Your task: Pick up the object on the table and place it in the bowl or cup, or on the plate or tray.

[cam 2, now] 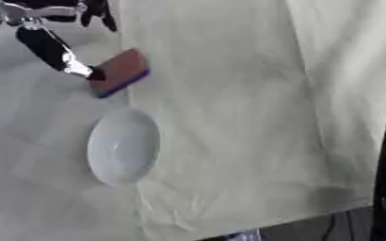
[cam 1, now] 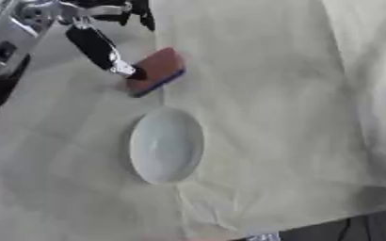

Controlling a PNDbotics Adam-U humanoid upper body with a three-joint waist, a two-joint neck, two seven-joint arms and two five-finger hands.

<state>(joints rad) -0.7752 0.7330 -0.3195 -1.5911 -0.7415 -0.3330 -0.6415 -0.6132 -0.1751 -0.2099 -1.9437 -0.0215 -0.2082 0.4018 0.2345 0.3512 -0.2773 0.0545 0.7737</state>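
White plate [cam 1: 166,146] on the cloth, reddish sponge beyond its far rim at the left hand's fingertips.

Nearest the camera lies the pale cloth [cam 1: 278,141] with its wrinkled front edge, and on it the oval white plate, bare, just below and slightly right of the left hand's [cam 1: 106,49] fingertips. That hand comes in from the upper left corner, black fingers with silver tips stretched toward the sponge [cam 1: 155,70]; whether they pinch it or only touch its left end cannot be told. Lying tilted, the sponge is a flat block, red-brown on top with a blue-purple layer along its lower edge, at the fingertips and close beyond the plate's far rim, apart from it. A dark shape at the right edge of the right eye view is too unclear to name.
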